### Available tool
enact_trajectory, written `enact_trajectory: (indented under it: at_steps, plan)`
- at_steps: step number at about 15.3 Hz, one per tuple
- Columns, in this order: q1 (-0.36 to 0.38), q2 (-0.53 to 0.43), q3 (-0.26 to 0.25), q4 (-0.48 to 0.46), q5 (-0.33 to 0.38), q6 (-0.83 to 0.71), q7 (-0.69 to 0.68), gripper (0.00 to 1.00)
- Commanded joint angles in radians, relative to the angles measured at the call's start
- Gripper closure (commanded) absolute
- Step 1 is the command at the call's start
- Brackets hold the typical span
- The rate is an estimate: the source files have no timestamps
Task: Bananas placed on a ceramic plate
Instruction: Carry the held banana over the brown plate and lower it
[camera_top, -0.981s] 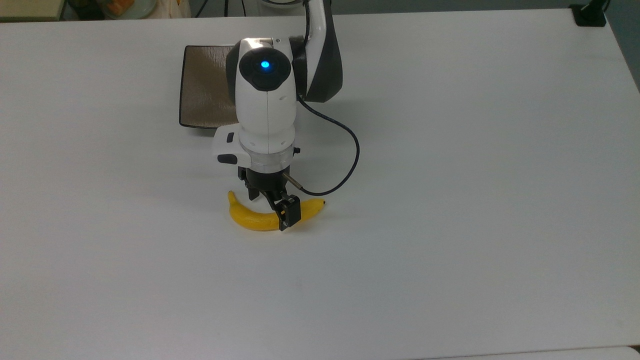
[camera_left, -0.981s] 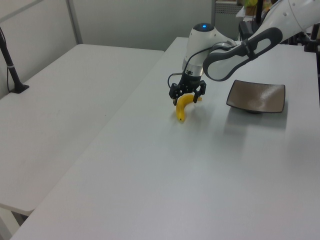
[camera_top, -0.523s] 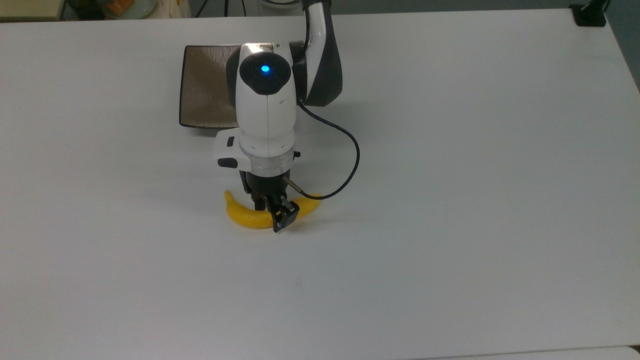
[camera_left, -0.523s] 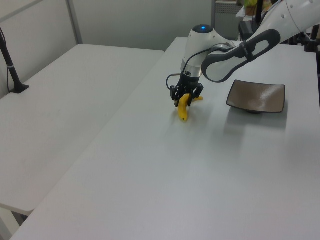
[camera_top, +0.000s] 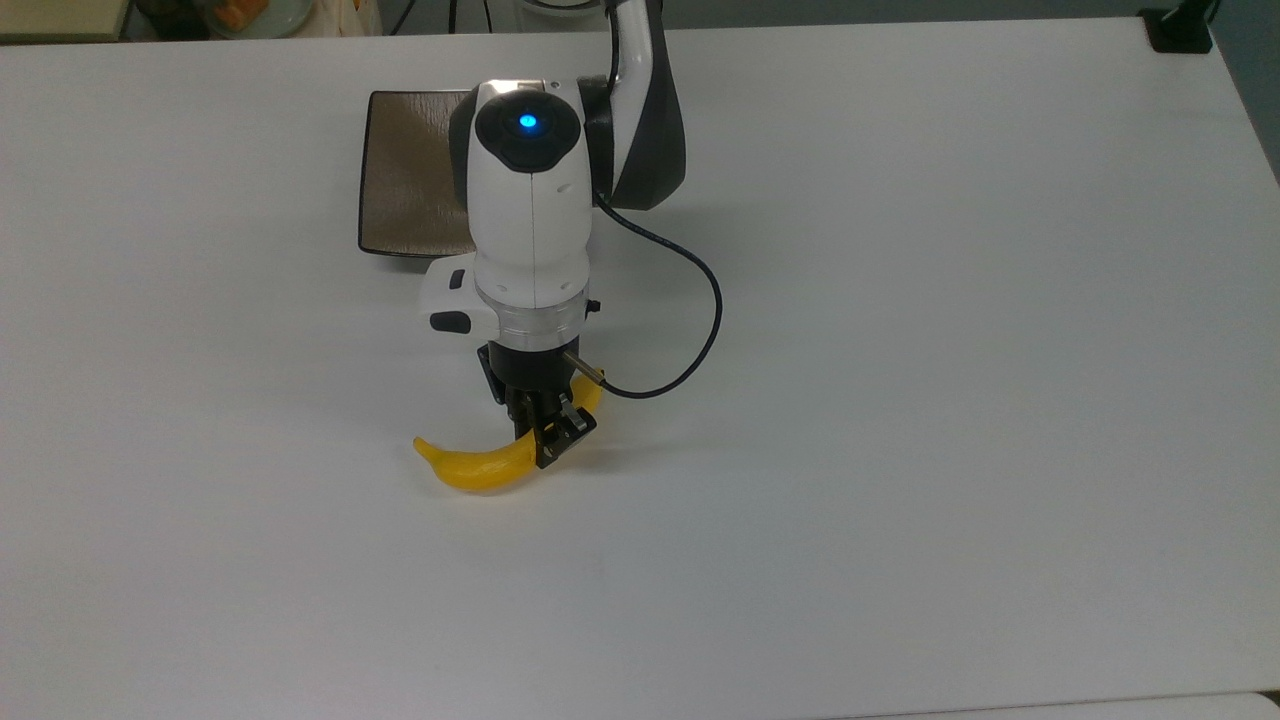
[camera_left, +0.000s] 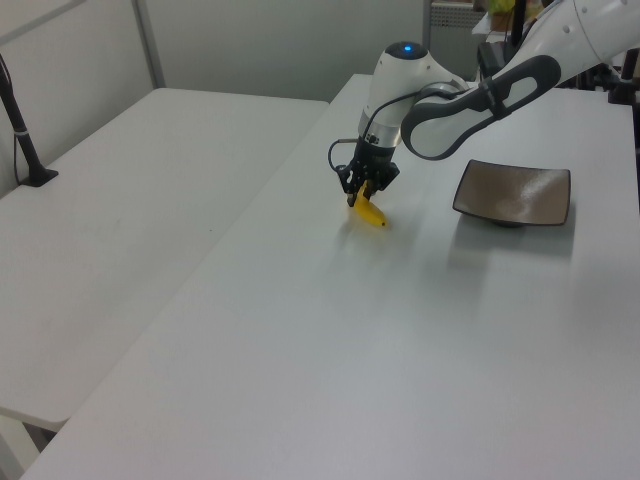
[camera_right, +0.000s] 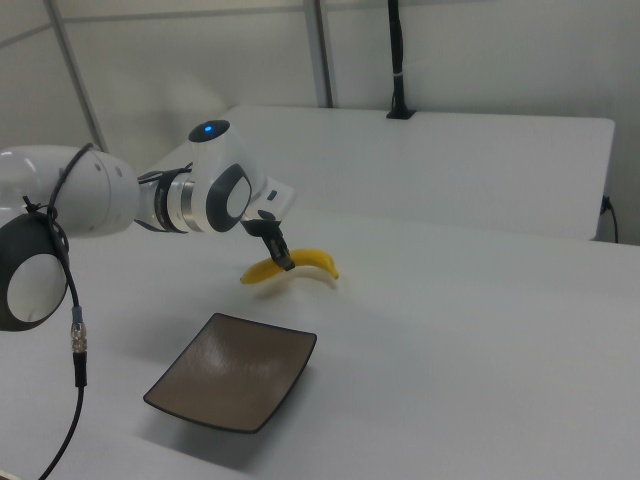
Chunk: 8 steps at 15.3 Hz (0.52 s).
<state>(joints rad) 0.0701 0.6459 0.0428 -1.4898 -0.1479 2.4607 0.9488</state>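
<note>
Yellow against the white bench (camera_top: 900, 450), the banana (camera_top: 470, 468) sits clamped near its middle in the end effector (camera_top: 548, 432), still resting on the surface, so the pick-up step isn't done yet. Next, I judge, it must be lifted and carried to the brown plate (camera_top: 410, 180), which lies empty behind the arm in the top view. Nothing stands between banana and plate.

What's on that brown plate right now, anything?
Nothing on the ceramic plate where it shows: in the right view its dished centre is bare. In the top view the arm covers part of it. The banana is away from it, on the table, shut in the gripper.
</note>
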Motion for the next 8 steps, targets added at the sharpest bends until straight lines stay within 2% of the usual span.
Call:
enact_trajectory:
  at_steps: [1, 4, 8]
  plan:
    - [-0.006, -0.061, -0.004, -0.006, -0.027, 0.0, 0.011, 0.71]
    - [-0.013, -0.138, 0.0, -0.038, -0.027, -0.083, -0.034, 0.71]
    - [-0.019, -0.23, 0.002, -0.056, -0.012, -0.308, -0.215, 0.71]
